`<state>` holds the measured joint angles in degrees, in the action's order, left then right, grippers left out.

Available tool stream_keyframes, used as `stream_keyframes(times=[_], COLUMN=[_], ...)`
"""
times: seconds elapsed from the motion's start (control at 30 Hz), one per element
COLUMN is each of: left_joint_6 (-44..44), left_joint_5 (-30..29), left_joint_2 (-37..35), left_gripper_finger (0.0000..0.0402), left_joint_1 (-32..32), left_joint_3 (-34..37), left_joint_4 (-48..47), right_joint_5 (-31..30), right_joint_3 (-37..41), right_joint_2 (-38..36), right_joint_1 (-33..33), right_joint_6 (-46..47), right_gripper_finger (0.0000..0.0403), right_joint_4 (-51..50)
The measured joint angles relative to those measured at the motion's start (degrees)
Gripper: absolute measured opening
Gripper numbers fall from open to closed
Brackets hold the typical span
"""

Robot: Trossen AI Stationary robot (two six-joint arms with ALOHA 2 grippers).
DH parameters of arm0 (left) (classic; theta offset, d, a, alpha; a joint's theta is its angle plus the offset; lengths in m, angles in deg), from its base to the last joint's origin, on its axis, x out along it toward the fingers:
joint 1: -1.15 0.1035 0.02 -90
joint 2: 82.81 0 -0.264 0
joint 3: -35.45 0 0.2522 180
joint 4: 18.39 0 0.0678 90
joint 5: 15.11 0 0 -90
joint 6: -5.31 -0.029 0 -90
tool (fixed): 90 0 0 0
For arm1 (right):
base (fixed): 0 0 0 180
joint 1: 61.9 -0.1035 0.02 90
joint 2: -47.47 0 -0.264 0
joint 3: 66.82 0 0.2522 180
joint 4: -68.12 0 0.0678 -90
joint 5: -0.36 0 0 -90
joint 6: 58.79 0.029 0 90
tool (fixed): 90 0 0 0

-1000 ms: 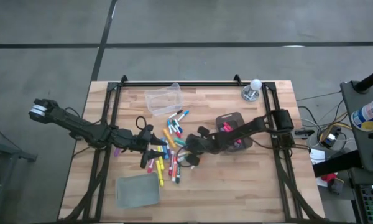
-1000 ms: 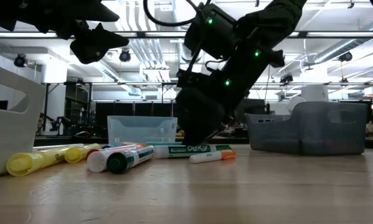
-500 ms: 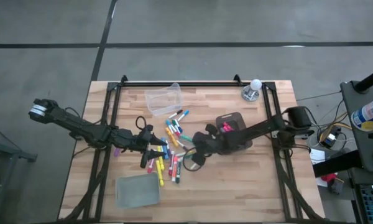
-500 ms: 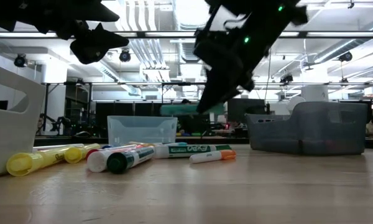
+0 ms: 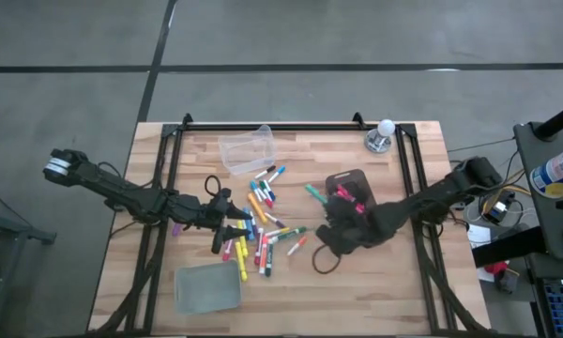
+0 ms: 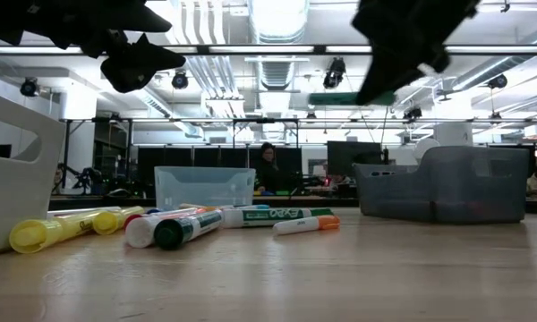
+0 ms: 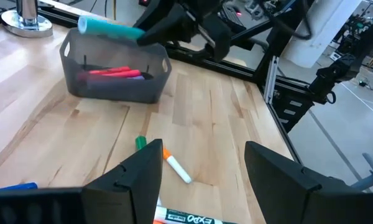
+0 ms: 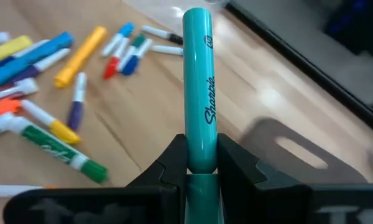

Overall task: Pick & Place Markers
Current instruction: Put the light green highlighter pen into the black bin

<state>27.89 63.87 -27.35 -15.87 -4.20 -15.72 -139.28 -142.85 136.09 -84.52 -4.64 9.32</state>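
The markers (image 5: 255, 228) lie scattered mid-table, several in mixed colours, seen near in the low view as markers (image 6: 188, 224). My right gripper (image 5: 325, 210) is shut on a teal marker (image 5: 313, 194), beside the near-left corner of the grey bin (image 5: 358, 175), which has red and pink markers (image 7: 112, 72) inside. In the low view the teal marker (image 6: 345, 98) is high above the table. My left gripper (image 5: 227, 227) hovers open over the left part of the marker pile; its fingers (image 7: 133, 177) stand wide apart. My right gripper (image 8: 201, 152) pinches the teal marker between its two fingers at one end (image 8: 199, 142). The rest of the marker (image 8: 199, 74) sticks out straight ahead, in line with the fingers. It is lifted clear of the table and about level in the low view.
A clear bin (image 5: 246, 148) stands toward the far edge, and a flat grey bin (image 5: 206, 287) lies near the near-left corner. A white ball on a metal base (image 5: 382, 137) sits at the far right. A dark cable loop (image 5: 325, 260) hangs by the right arm.
My right gripper has lifted the teal marker off the table from among the pile and carried it up and toward the table's right, to the grey bin. The other markers have stayed where they were.
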Motion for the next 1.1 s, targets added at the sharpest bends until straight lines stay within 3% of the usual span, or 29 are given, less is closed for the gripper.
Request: stream_keyframes(times=[0.27, 0.47, 0.57, 0.8, 1.1], left_joint_6=[0.0, 0.04, 0.04, 0.08, 0.13], left_joint_5=[0.0, 0.0, 0.0, 0.0, 0.0], left_joint_2=[0.0, 0.0, 0.0, 0.0, 0.0], left_gripper_finger=[0.022, 0.022, 0.022, 0.022, 0.022], left_joint_1=[-0.04, -0.04, -0.02, -0.02, 0.02], left_joint_3=[0.0, 0.0, 0.0, 0.0, 0.0], left_joint_4=[0.01, 0.02, 0.02, 0.04, 0.04], right_joint_5=[0.21, 3.51, 8.99, 16.5, 17.17], right_joint_3=[4.77, 8.41, 9.72, 13.64, 15.24], right_joint_2=[-3.05, -3.3, -3.37, -3.31, -3.28], right_joint_1=[-0.57, 1.39, 2.89, 5.63, 6.41], right_joint_6=[14.58, 20.73, 23.77, 25.4, 25.22], right_gripper_finger=[0.0056, 0.0056, 0.0056, 0.0056, 0.0081], right_joint_4=[-7.65, -9.27, -9.46, -7.51, -6.47])
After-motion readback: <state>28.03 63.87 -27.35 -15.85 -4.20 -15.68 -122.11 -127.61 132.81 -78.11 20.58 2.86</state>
